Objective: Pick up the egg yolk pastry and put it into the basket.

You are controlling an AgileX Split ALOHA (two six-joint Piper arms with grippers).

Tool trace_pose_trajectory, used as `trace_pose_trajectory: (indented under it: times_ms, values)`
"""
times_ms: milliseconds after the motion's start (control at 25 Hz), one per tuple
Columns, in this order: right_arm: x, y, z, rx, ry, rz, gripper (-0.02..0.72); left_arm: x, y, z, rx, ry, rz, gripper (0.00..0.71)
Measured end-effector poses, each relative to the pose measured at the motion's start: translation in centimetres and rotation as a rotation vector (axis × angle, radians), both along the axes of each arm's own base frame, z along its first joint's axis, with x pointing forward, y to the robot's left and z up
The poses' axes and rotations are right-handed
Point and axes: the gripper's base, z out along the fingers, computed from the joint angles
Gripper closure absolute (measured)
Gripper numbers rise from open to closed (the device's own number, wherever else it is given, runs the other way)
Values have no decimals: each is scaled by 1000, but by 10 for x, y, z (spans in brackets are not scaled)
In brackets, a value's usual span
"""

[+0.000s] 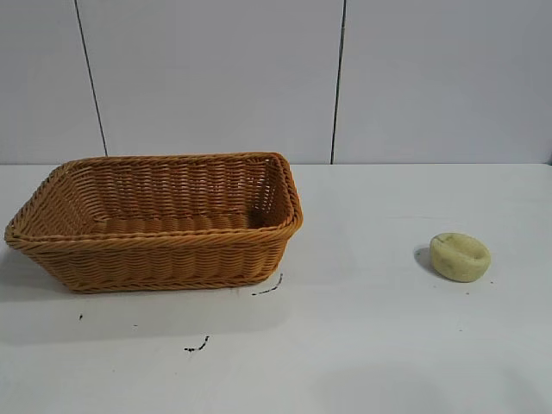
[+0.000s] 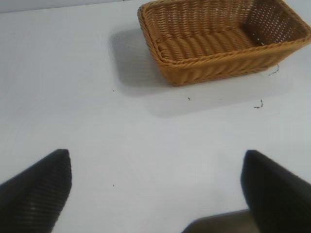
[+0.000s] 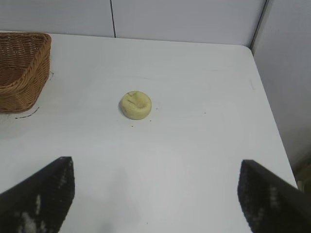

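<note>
The egg yolk pastry [image 1: 460, 256], a small pale yellow-green puck with a dimpled top, lies on the white table at the right. It also shows in the right wrist view [image 3: 135, 105], well ahead of my right gripper [image 3: 156, 167], which is open with nothing between its fingers. The orange-brown wicker basket [image 1: 155, 246] stands at the left, empty, and its corner shows in the right wrist view [image 3: 22, 73]. My left gripper [image 2: 156, 162] is open over bare table, with the basket [image 2: 218, 63] farther ahead of it. Neither arm shows in the exterior view.
Small black marks [image 1: 269, 289] dot the white table [image 1: 345, 345] in front of the basket. A pale panelled wall [image 1: 216, 78] rises behind the table. In the right wrist view the table's side edge [image 3: 272, 121] runs far to the right of the pastry.
</note>
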Motion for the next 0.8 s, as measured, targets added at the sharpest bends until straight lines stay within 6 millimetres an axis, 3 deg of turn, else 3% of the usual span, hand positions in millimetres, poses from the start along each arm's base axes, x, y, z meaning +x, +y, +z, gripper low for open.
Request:
trace_pose_trajectory:
  times_ms: [520, 640, 800]
  values:
    - [6, 1, 7, 5, 39, 4, 71, 0, 0, 0, 0, 0, 0, 15]
    - [28, 1, 22, 7, 147, 6, 71, 0, 0, 0, 0, 0, 0, 15]
    - [78, 2, 39, 3, 351, 5, 71, 0, 0, 0, 0, 0, 0, 15]
